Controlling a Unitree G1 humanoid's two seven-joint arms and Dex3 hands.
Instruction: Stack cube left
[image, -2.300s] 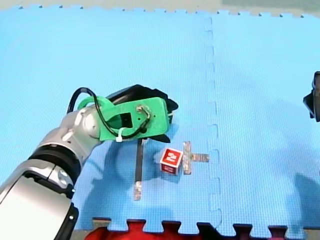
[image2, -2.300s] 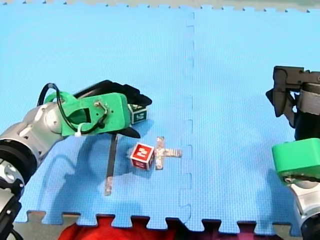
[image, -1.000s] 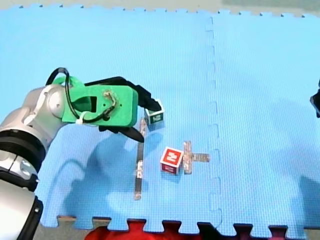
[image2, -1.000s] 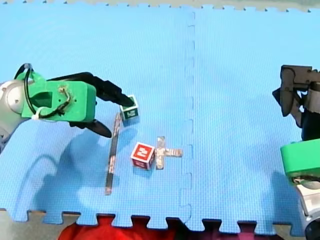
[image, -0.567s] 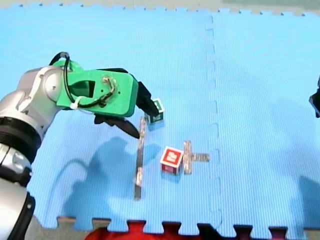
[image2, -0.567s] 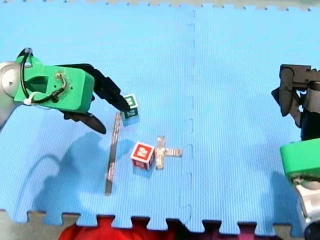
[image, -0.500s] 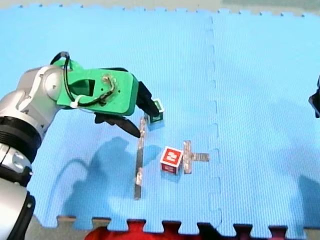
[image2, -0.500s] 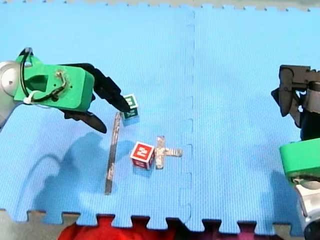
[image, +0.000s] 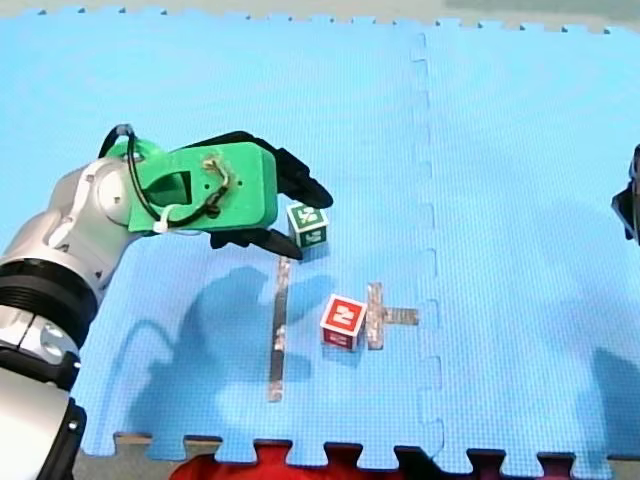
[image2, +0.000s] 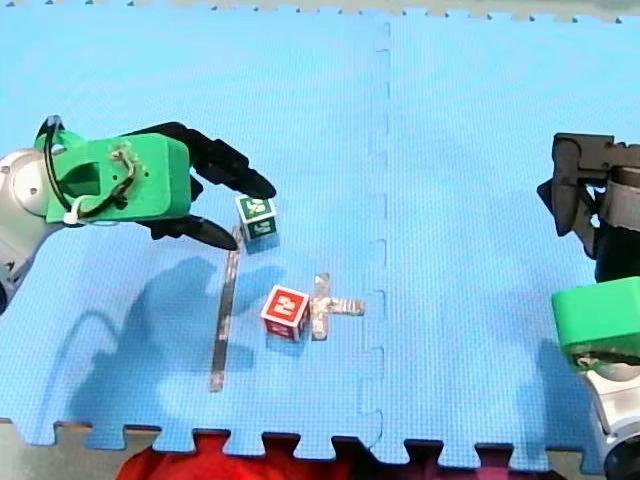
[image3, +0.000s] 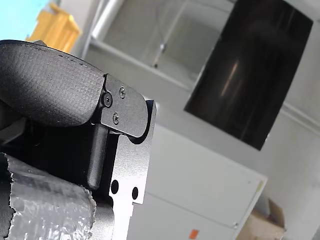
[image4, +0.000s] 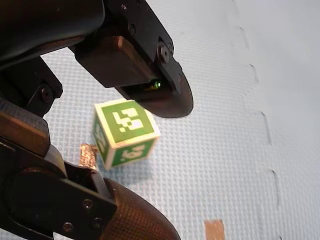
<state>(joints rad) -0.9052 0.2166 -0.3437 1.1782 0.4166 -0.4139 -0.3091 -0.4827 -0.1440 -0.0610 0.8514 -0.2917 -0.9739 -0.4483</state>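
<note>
Two cubes are on the blue mat (image: 500, 150) in front of me. The red cube (image2: 285, 311) sits hard against the tape cross (image2: 338, 305), on its left-arm side. The green cube (image2: 257, 217) is beyond the red cube, farther from me and slightly toward my left arm. It is near the red cube but apart from it, not stacked on it. It looks to be down on the mat, its shadow close at its foot.

My left hand (image2: 185, 195) hangs beyond the red cube as well, further to the left-arm side than the green cube. Its fingers (image2: 240, 172) stand wide and grip nothing. The green cube lies in the gap at their tips: the long fingers reach toward its far side, and the thumb (image2: 210, 232) ends short of its near side. My left wrist view shows the green cube (image4: 125, 132) between a finger (image4: 150, 75) and the thumb (image4: 127, 215). The fingertip overlaps one edge of the cube, and I cannot tell whether they touch. The thumb is clear of it.

A tape strip (image2: 222, 320) lies just to the left-arm side of the red cube, its far end under my thumb. My right hand (image2: 585, 195) is well apart from the red cube on my right-arm side, holding nothing.
</note>
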